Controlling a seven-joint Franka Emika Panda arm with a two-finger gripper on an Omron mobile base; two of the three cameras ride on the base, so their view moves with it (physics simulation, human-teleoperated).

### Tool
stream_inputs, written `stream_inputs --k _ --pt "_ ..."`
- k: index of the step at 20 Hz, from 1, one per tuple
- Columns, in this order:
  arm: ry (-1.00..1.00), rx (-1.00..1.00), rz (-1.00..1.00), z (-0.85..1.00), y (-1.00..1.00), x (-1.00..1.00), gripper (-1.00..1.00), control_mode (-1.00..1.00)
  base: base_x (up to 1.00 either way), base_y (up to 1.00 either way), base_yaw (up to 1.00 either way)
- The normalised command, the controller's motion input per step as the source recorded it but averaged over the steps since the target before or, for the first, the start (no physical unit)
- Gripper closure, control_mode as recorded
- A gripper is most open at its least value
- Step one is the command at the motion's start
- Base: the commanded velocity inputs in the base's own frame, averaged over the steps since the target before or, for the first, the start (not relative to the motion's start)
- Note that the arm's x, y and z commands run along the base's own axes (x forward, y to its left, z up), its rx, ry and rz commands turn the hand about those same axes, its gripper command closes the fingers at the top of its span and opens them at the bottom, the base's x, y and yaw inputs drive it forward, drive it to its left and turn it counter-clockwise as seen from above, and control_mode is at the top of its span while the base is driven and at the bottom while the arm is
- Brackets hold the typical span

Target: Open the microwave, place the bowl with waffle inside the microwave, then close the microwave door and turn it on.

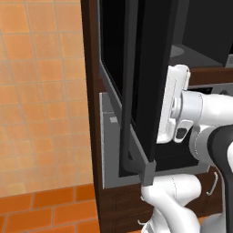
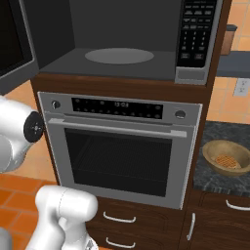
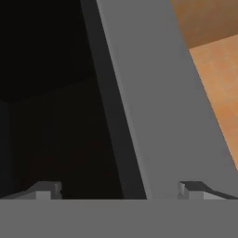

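The white arm reaches level to the swung-open microwave door [image 1: 136, 91], its gripper [image 3: 121, 190] spread wide with its fingertips against the door's inner face, while the right base view shows the microwave [image 2: 122, 44] standing open and the bowl [image 2: 227, 157] holding the waffle [image 2: 227, 160] on the dark counter [image 2: 215, 134] by its front edge.

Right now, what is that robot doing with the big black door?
The robot arm has its open gripper up against the edge of the microwave door, with both fingertips on the door's inner side. The door is swung wide open, so the microwave shows its dark inside and round plate. The bowl with the waffle in it sits on the dark counter to the right of the silver oven.
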Motion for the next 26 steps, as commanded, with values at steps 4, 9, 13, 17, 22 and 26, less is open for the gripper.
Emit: stream_inputs --k 4,9,13,17,22,26 --pt "0.0 -0.02 0.0 0.0 0.07 0.0 -1.0 -1.0 0.0 0.0 0.0" --pt "-0.01 -0.04 -0.07 0.0 -0.67 0.0 -1.0 -1.0 0.0 0.0 0.0" --pt "0.0 -0.17 -0.28 0.0 -1.0 0.0 -1.0 -1.0 0.0 0.0 0.0" --pt "0.0 -0.16 -0.32 -0.07 -1.0 0.0 -1.0 -1.0 0.0 0.0 0.0" --pt "0.0 -0.06 -0.33 -0.33 -1.0 0.0 -1.0 -1.0 0.0 0.0 0.0" --pt "-0.02 -0.01 -0.34 -0.39 -1.0 0.0 -1.0 -1.0 0.0 0.0 0.0"
